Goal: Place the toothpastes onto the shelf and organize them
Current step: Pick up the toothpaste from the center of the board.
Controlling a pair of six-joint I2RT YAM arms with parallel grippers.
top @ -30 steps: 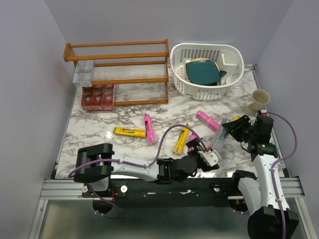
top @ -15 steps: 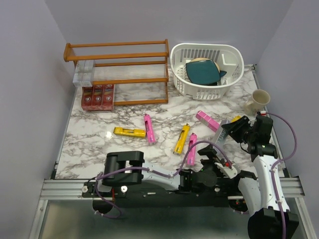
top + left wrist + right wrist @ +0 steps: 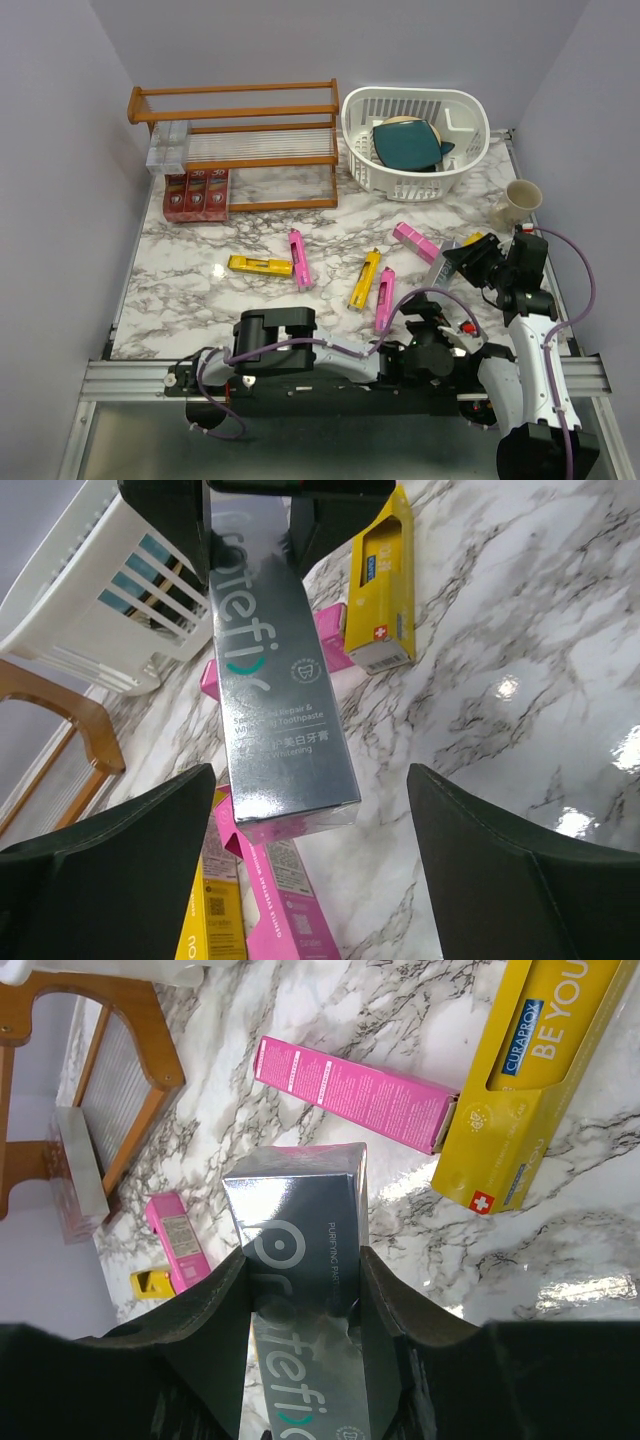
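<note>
Within the last second the left arm has lowered and turned its gripper at the near edge of the white marble-pattern table (image 3: 190, 280), at about 5 o'clock. The left gripper (image 3: 310, 780) now points up at the long silver-grey toothpaste carton (image 3: 275, 680). The right gripper (image 3: 305, 1290) has hardly moved. It is pressed together on this carton and holds it lifted over the table at about 4 o'clock, with the free end leaning towards the left arm. In the left wrist view this free end stands between the left fingers (image 3: 110, 860), which are spread on both sides of it and do not pinch it yet. This looks like a handover in preparation, probably because the orange-brown wooden shelf (image 3: 240, 110) stands far off at 11 o'clock, on the left arm's side. At the shelf there are three red cartons (image 3: 196, 192), at its left end under some pale, clear-looking ones on the tier above. Six loose pink and yellow cartons (image 3: 364, 280) lie from the centre towards 3 o'clock, and none of them has shifted. So the larger part of the task remains to do.
</note>
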